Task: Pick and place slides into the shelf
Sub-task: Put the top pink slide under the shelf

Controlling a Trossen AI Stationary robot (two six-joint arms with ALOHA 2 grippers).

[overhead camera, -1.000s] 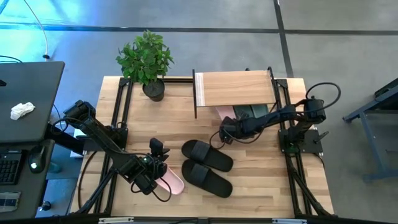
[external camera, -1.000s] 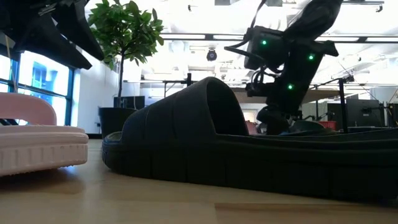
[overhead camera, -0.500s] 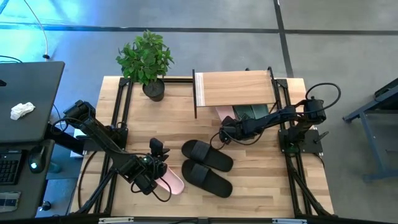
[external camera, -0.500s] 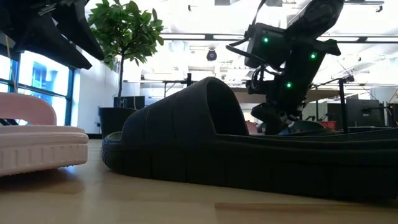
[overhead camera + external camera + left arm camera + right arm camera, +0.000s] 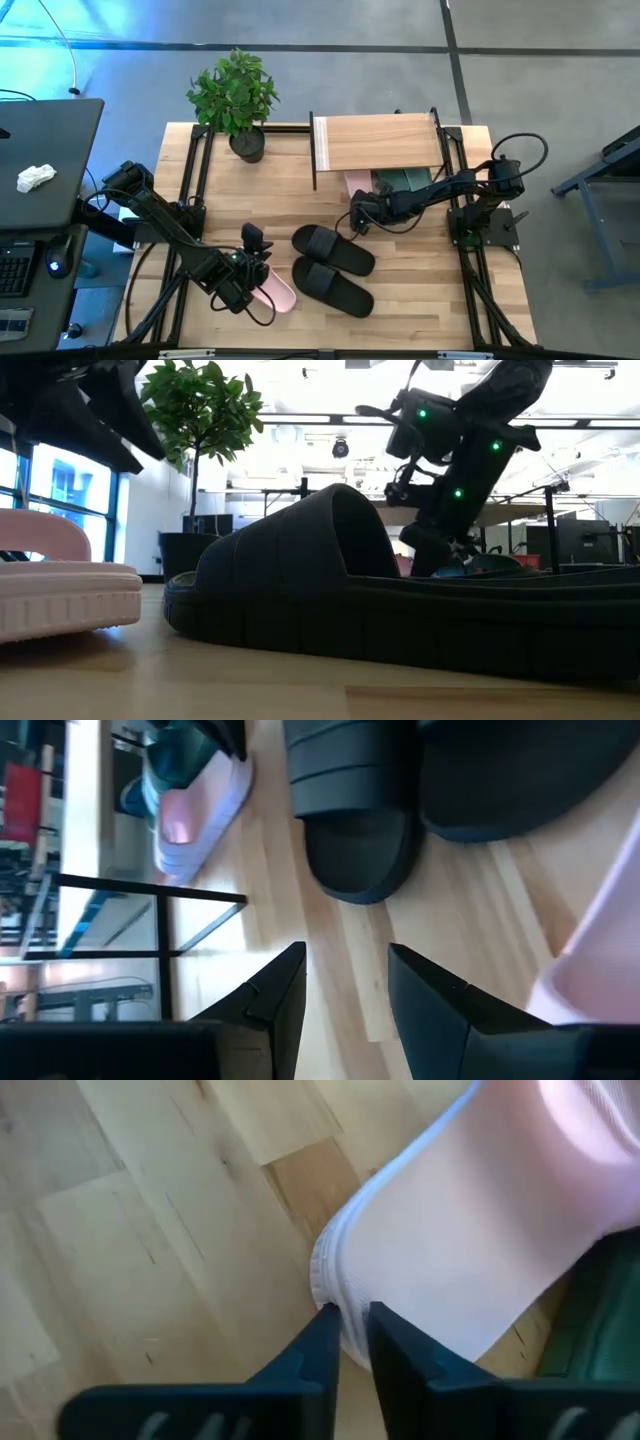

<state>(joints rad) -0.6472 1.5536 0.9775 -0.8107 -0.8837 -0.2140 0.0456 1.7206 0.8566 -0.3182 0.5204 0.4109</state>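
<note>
The shelf (image 5: 375, 143) stands at the table's far edge. Under it lie a pale pink slide (image 5: 357, 184) and teal slides (image 5: 405, 178), soles on the table. My right gripper (image 5: 358, 216) is at that pink slide's near end, fingers almost together. Two black slides (image 5: 333, 248) (image 5: 332, 286) lie mid-table. A second pink slide (image 5: 272, 288) lies near the front edge. My left gripper (image 5: 252, 240) hovers open beside it, with bare wood between its fingers (image 5: 345, 970). My right gripper has its fingertips (image 5: 322, 1325) against the rim of the pink slide's sole (image 5: 335, 1280), at the end that pokes out from under the shelf. The fingers slant down from the table's near right side. The slide lies flat on the table.
A potted plant (image 5: 238, 98) stands at the far left corner beside the shelf. The shelf's thin black legs (image 5: 314, 165) flank the slides underneath. Bare wood (image 5: 250, 190) lies between the plant and the black slides.
My right gripper has tipped at the wrist while staying at the pink slide's near end. Slides and left gripper have kept still.
</note>
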